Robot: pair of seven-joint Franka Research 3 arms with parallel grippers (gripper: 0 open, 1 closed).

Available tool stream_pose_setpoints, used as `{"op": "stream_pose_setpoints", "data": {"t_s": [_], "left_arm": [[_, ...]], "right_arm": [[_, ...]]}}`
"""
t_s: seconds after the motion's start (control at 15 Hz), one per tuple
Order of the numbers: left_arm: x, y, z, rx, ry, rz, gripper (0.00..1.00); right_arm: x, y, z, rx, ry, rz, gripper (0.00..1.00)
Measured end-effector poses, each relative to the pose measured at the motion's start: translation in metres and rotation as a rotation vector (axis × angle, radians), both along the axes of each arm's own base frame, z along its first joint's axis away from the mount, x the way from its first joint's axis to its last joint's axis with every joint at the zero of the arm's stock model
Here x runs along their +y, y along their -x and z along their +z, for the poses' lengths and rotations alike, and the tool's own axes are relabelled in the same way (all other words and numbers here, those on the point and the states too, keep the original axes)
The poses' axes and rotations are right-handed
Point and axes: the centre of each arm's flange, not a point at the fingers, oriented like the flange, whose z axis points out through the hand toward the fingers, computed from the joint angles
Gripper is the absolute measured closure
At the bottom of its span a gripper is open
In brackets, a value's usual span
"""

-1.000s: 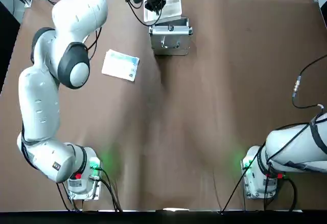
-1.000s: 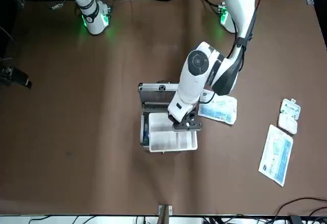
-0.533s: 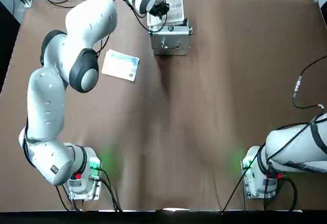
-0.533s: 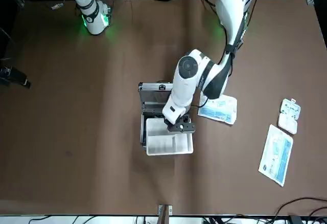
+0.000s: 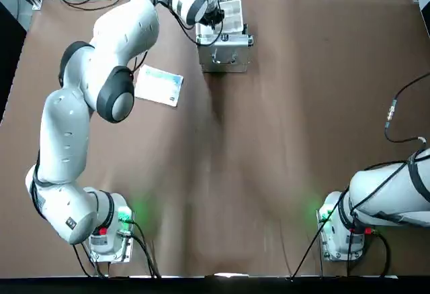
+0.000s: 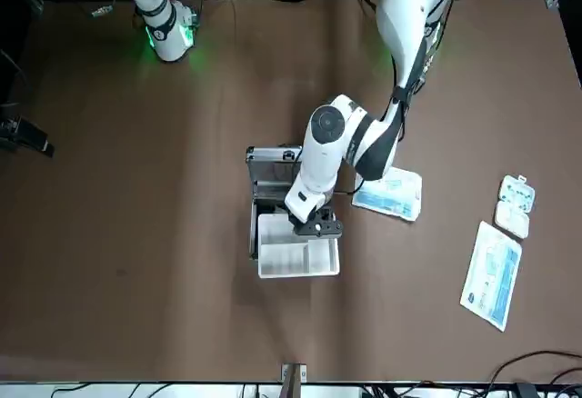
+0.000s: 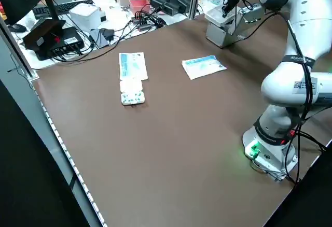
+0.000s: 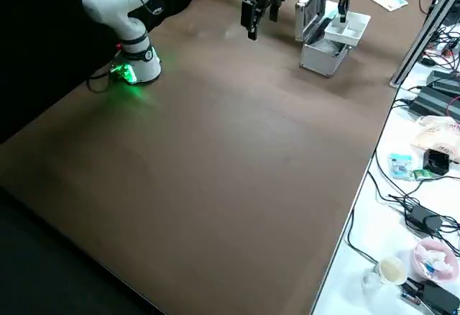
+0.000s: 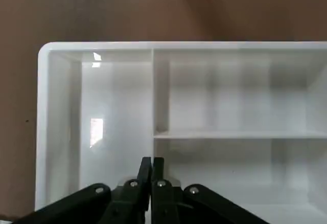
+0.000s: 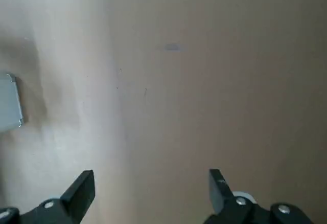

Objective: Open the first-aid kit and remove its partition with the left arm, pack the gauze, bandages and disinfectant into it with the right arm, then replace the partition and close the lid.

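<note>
The table point(image 5: 269, 139) is plain brown all over. The left arm point(image 5: 67, 126) is white with grey round caps at its joints, and a small green light glows at its base. The right arm point(image 5: 390, 197) is white too, with a thin black cable along it and the same green light. The partition point(image 6: 298, 257) is pale white. The case point(image 5: 224, 51) is shiny silver. The flat packet point(image 5: 158, 85) is white with light blue print. The fingers point(image 9: 145, 175) on the left arm are black, and the fingers point(image 10: 82, 191) on the right arm are black as well.
</note>
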Motion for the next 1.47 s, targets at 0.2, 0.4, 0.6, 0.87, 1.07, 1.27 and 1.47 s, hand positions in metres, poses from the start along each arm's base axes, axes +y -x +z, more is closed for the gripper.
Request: {"op": "stream_pose_setpoints", "data": {"t_s": [0.2, 0.4, 0.6, 0.87, 1.07, 1.27, 1.47], "left_arm": [[-0.001, 0.000, -0.007, 0.002, -0.001, -0.001, 0.97], [-0.001, -0.001, -0.012, 0.006, -0.005, -0.001, 0.97], [-0.003, 0.001, -0.012, 0.003, -0.009, -0.008, 0.97], [-0.012, 0.008, -0.012, -0.008, -0.022, -0.031, 0.97], [-0.014, 0.009, -0.010, -0.019, -0.031, -0.048, 0.97], [-0.014, 0.009, -0.010, -0.024, -0.042, -0.087, 0.97], [-0.015, 0.009, -0.010, -0.030, -0.056, -0.134, 0.97]], "right_arm": [[0.000, 0.000, 0.000, 0.000, 0.000, 0.000, 0.01], [-0.001, 0.000, -0.001, 0.002, 0.000, 0.003, 0.01], [-0.001, 0.000, -0.001, 0.002, 0.000, 0.004, 0.01], [-0.004, 0.000, -0.001, 0.000, 0.000, -0.001, 0.01], [-0.005, 0.000, -0.002, 0.000, 0.000, -0.002, 0.01], [-0.005, 0.000, -0.002, 0.001, 0.000, -0.002, 0.01], [-0.005, 0.000, -0.002, 0.000, 0.000, -0.002, 0.01]]}}
